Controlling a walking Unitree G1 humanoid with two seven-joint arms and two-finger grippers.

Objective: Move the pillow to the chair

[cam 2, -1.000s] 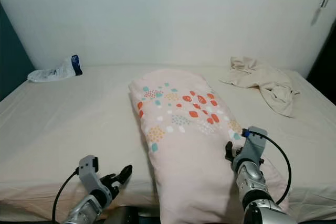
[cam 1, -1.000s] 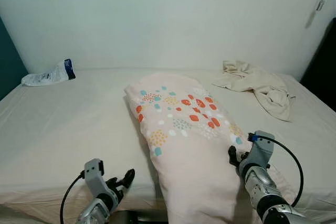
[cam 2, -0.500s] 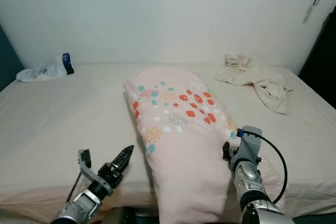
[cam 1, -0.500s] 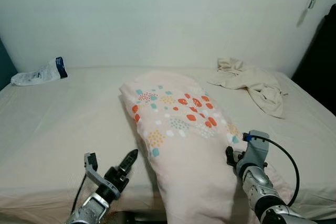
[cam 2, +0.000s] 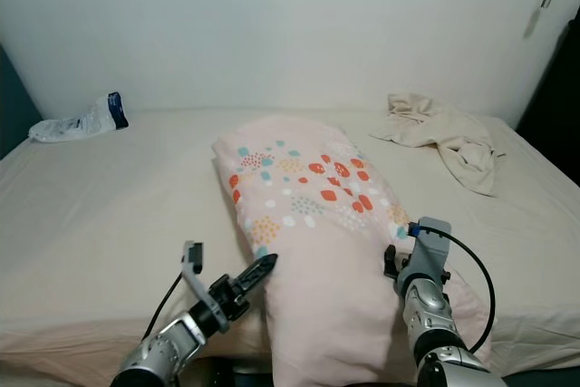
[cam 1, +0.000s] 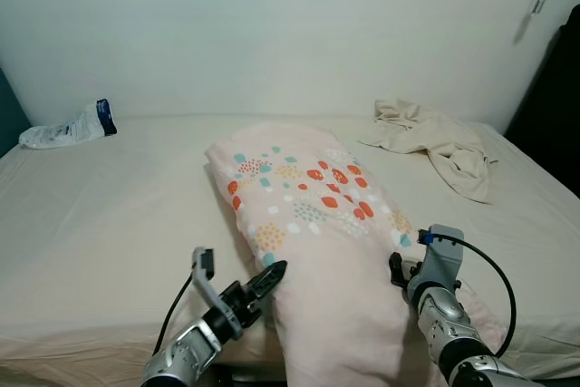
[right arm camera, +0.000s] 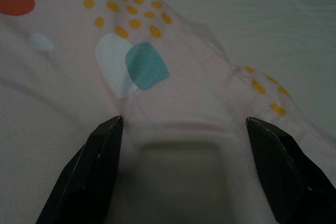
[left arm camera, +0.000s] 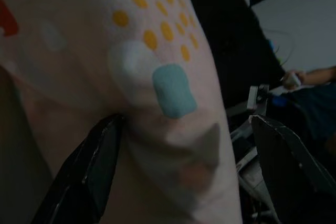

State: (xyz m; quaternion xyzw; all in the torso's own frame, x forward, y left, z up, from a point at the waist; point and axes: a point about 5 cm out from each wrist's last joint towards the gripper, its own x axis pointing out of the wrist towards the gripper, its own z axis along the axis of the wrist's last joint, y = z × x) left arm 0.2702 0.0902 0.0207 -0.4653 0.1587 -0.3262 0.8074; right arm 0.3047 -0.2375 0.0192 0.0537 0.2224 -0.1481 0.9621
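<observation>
— Where's the pillow [cam 1: 313,251] lying?

— On the bed [cam 1: 109,215], near the middle, a long soft pale-pink thing printed with orange, teal and white blobs. Its long axis runs from the wall toward the robot, the near end drooping over the bed's front edge.

— And the fabric?

— Smooth cotton by the look of it, puffy on top, creased where it's being pressed (the near corner is bunched into a little fold).

— What are the arms doing?

— The left gripper [cam 1: 268,276] is at the pillow's left flank, low down by the edge of the bed, its black fingers reaching the cloth; from its wrist view they stand spread apart with the pillow's corner between them, one fingertip against the fabric. The right gripper [right arm camera: 184,129] is pressed into the pillow's right side, fingers also spread wide, cloth bulging between them.

— Anything else on the bed?

— A crumpled beige cloth [cam 1: 435,147] toward the far right corner, well apart from the pillow, and a white plastic packet [cam 1: 68,128] with a dark blue end at the far left by the wall. The sheet itself is a plain cream, lightly wrinkled.
</observation>
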